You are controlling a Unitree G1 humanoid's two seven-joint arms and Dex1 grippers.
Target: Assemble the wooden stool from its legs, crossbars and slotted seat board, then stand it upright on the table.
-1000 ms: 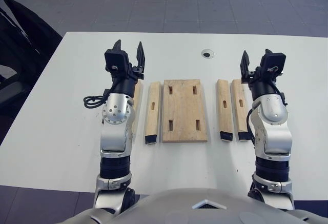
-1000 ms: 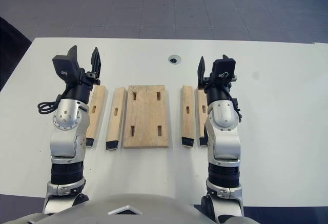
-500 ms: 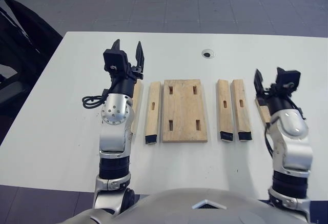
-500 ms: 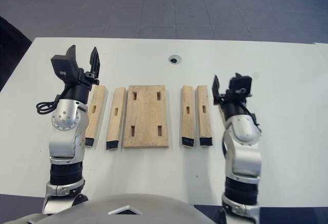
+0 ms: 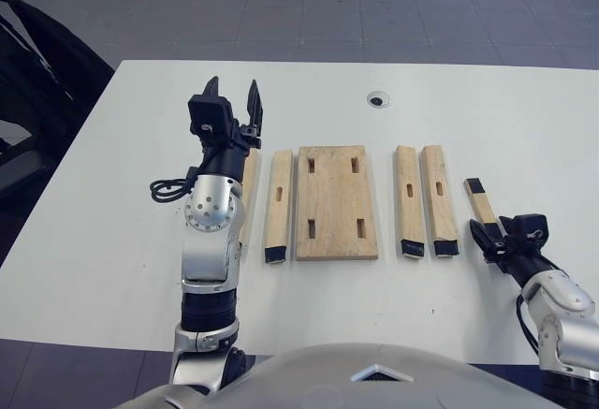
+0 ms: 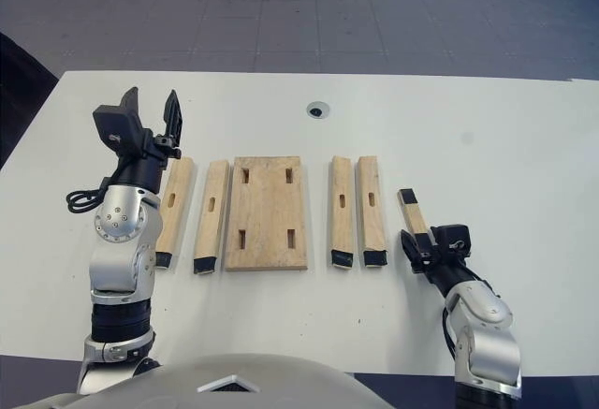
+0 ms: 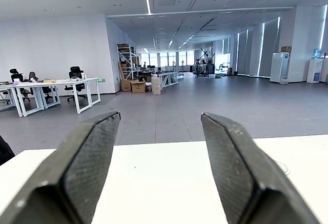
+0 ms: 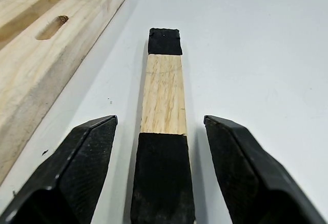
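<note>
1. Slotted seat board (image 5: 337,202) flat at frame centre on white table (image 5: 524,109), 4 slots showing.
2. Left legs (image 5: 278,205), 2 side by side, left of board; outer 1 partly behind arm.
3. Right legs (image 5: 408,198), 2 side by side, right of board.
4. Black-tipped crossbar (image 5: 481,205) flat, lower right.
5. Right hand (image 8: 159,120) wide open astride crossbar's near end, gripping nothing.
6. Left hand (image 5: 230,102) raised upper left, open, empty.

Your left arm (image 5: 208,241) wears silver-grey shells with black bands at the joints. Its round cap (image 5: 207,210) is ringed with small dark screws. Just beside that cap a thin black cable (image 5: 168,188) loops out. Beyond the cap, the left gripper (image 5: 232,84) is all black, its fingers (image 7: 87,152) wedge-shaped and weave-textured. The right arm (image 5: 562,306) and right gripper (image 8: 160,121) match.
</note>
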